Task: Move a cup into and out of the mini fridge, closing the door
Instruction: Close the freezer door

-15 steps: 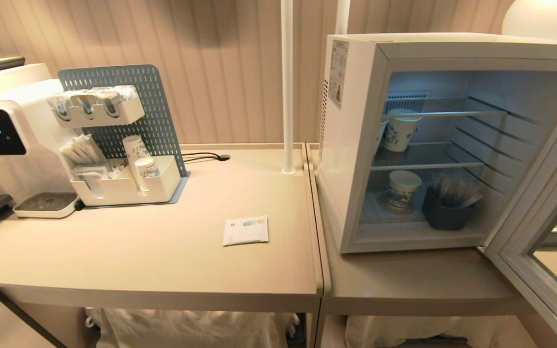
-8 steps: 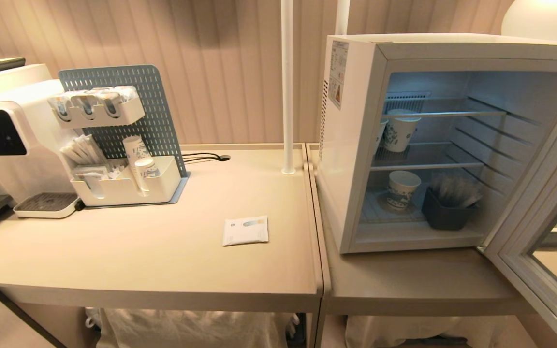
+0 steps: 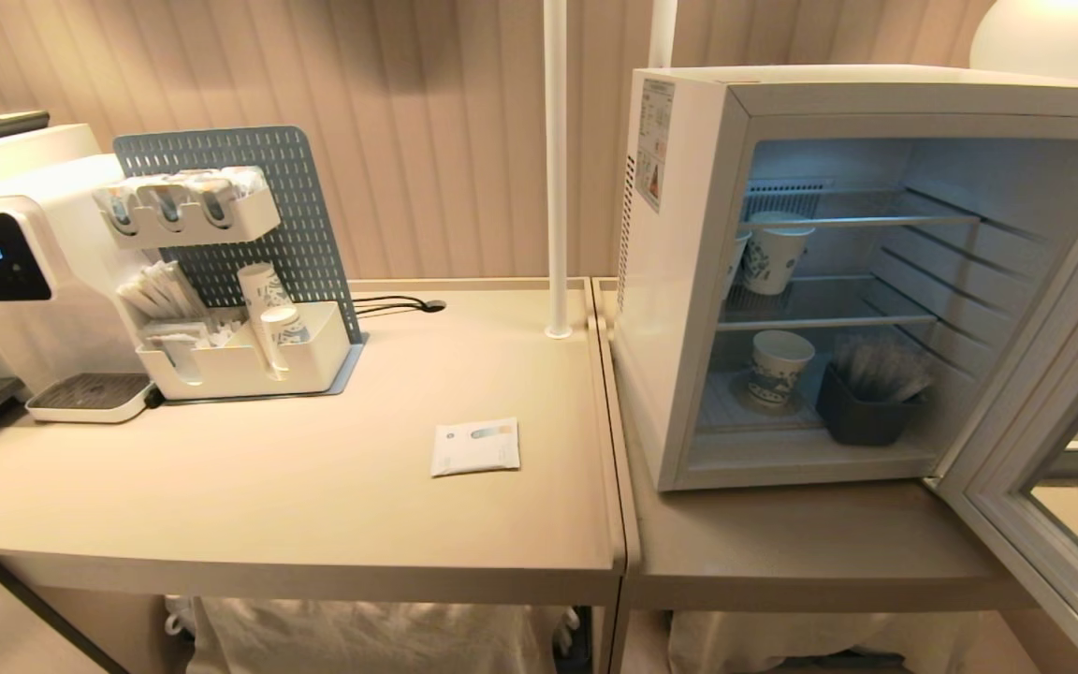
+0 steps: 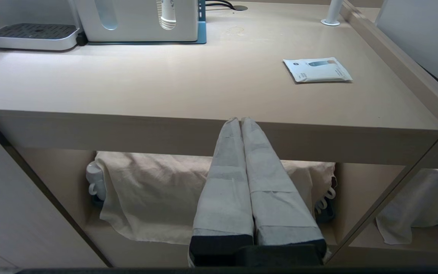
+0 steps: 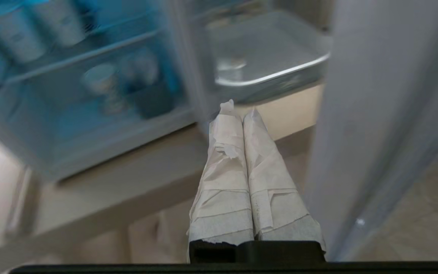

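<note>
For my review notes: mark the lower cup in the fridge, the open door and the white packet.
lower cup (image 3: 780, 368), head view, its side
door (image 3: 1042, 393), head view, frame
white packet (image 3: 475, 446), head view, middle

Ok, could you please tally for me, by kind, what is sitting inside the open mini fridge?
Paper cups: 3 (two on the middle shelf, one half hidden by the frame; one at the bottom)
Dark bin of packets: 1
Total: 4
</note>
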`<state>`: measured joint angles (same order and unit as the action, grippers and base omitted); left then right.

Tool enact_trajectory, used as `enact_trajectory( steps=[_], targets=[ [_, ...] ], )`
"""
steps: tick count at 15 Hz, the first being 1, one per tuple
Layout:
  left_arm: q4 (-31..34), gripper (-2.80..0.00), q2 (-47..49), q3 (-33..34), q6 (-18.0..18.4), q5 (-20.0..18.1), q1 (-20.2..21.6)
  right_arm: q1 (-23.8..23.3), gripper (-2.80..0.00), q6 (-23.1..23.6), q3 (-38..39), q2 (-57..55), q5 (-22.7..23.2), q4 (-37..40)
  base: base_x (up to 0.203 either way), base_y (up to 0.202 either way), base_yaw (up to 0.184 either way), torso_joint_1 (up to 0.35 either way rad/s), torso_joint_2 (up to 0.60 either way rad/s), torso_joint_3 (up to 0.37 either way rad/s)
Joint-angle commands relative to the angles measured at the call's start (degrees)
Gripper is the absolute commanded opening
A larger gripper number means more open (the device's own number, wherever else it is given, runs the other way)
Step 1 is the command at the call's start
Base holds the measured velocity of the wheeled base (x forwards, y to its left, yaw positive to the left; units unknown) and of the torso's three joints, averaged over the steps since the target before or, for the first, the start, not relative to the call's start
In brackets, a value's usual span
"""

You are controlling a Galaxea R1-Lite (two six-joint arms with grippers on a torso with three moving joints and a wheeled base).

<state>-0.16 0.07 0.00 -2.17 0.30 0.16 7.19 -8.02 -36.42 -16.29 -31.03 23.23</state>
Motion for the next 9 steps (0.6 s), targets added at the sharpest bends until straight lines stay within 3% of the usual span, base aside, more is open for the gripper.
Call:
enact_trajectory(
  steps=[1, 3, 5, 7, 9],
  targets=[
    [0.0, -2.8, 0.0, 0.2, 0.0, 0.0, 0.0, 0.0, -2.8, 0.0, 1.4, -0.1, -5.0, -1.4, 0.0, 0.0, 0.0, 0.0, 0.0, 0.0],
    [0.0, -2.8, 0.0, 0.2, 0.0, 0.0, 0.0, -0.1, -2.8, 1.4, 0.2, -0.1, -3.6, -2.8, 0.0, 0.0, 0.0, 0.0, 0.0, 0.0],
    [0.0, -2.8, 0.0, 0.2, 0.0, 0.0, 0.1, -4.4, -2.8, 2.9, 0.5, 0.4, -2.6, -3.1, 0.0, 0.0, 0.0, 0.0, 0.0, 0.0],
    [0.0, -2.8, 0.0, 0.1, 0.0, 0.0, 0.0, -8.5, -2.8, 3.0, 2.1, 1.9, 4.3, -2.8, 0.0, 0.0, 0.0, 0.0, 0.0, 0.0],
    [0.0, -2.8, 0.0, 0.2, 0.0, 0.0, 0.0, -8.4, -2.8, 2.9, 5.4, 6.0, 6.6, -3.0, 0.0, 0.0, 0.0, 0.0, 0.0, 0.0]
  ],
)
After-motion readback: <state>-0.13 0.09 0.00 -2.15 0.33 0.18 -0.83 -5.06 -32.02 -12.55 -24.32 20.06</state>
